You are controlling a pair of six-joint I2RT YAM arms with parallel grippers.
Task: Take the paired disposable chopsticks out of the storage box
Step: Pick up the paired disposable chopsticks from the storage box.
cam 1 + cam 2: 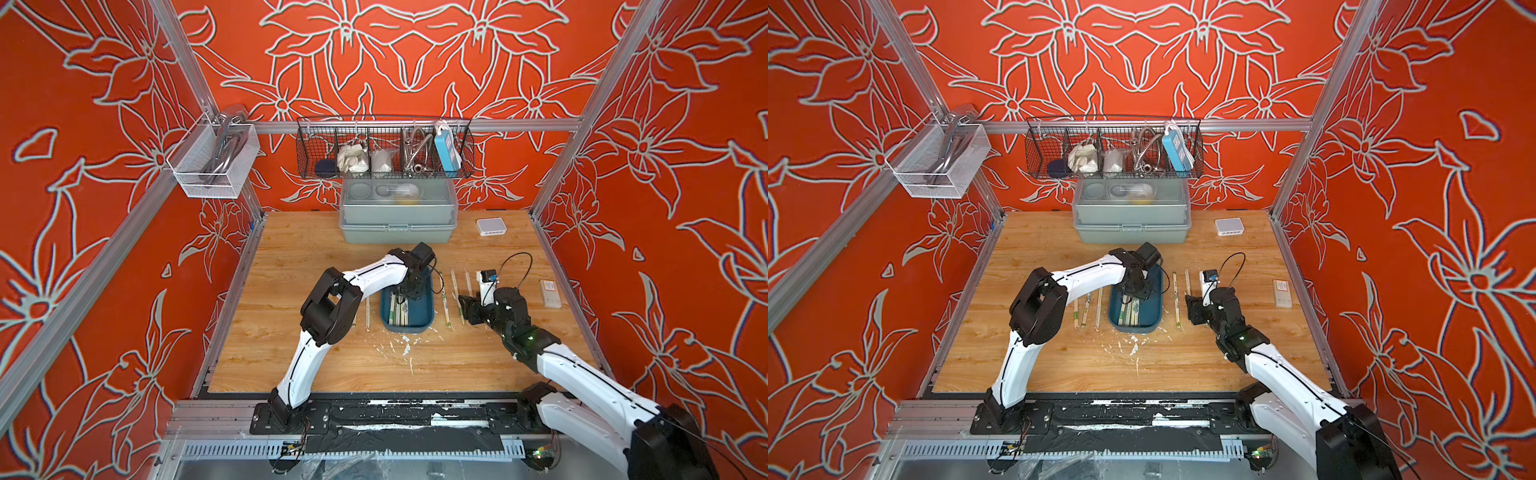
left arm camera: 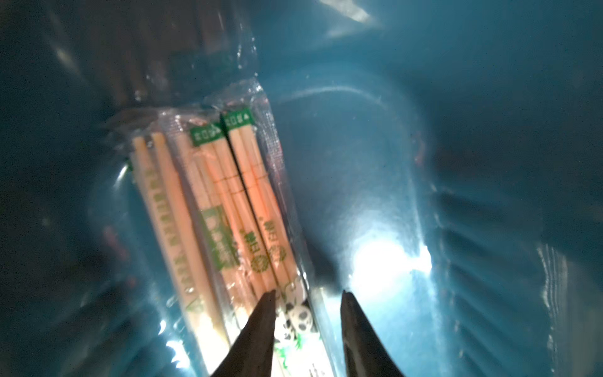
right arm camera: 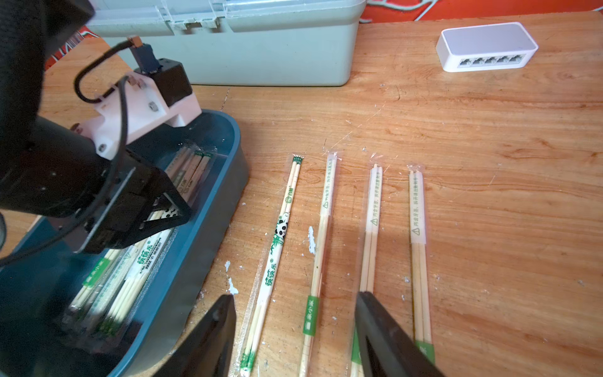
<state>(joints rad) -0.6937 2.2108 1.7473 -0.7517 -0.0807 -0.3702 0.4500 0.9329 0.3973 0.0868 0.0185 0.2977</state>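
Observation:
The storage box is a dark blue tray in the middle of the table. Several wrapped paired disposable chopsticks lie along one side of its floor. My left gripper reaches down into the tray. It is open, and a panda-printed pair lies between its jaws against one finger. Several more pairs lie in a row on the table right of the tray, and three lie to its left. My right gripper hangs open over the right-hand row, holding nothing.
A grey-green lidded box stands behind the tray, under a black wire basket on the back rail. A white network switch sits at the back right and a small white box near the right edge. White flecks dot the wood in front.

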